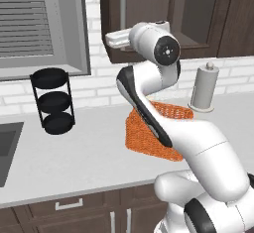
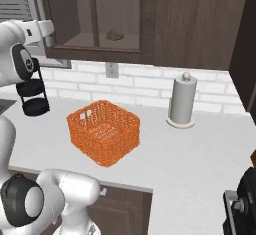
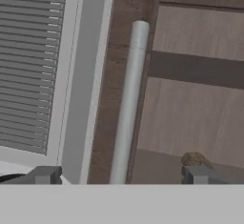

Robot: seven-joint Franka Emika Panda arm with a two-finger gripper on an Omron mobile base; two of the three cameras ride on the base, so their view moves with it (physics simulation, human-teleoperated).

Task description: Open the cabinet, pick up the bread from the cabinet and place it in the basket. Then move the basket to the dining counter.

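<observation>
Cabinet (image 2: pixel 100 19) door closed, bread (image 2: pixel 115 35) on its shelf behind the glass. My gripper (image 3: pixel 121 174) is spread wide, silver handle (image 3: pixel 129 104) between the fingertips, not touching. Basket (image 2: pixel 104 131) on the worktop (image 2: pixel 200 154) below, paper towel holder (image 2: pixel 181 101) nearby

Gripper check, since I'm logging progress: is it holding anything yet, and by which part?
Nothing is held. The gripper is open, its fingertips either side of the cabinet door's handle, not closed on it.
</observation>
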